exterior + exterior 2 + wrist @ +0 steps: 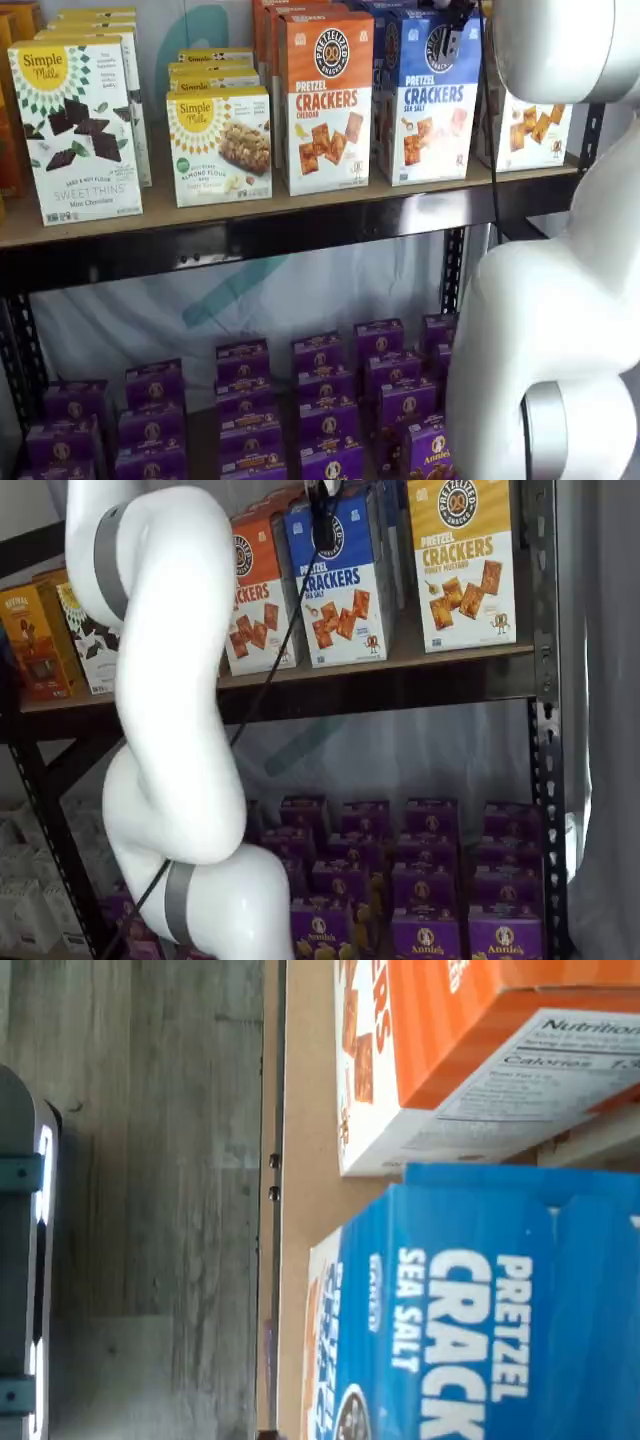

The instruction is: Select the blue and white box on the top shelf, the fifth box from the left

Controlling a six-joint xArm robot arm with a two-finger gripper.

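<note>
Blue and white box (430, 100) — upright, shelved

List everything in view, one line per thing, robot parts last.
blue and white box: one in front, more behind; blue top, white lower half; top shelf, under the gripper.
orange box: one in front, more behind; orange and white; beside the blue one.
yellow box: one; yellow and white; other side of the blue one.
Simple Mills boxes: several; white and yellow; farther along.
top shelf: one; tan board, black rail.
purple boxes: many; purple; lower level.
arm: one; white.
gripper: one; black fingers at the blue box's top; gap not visible.
</note>
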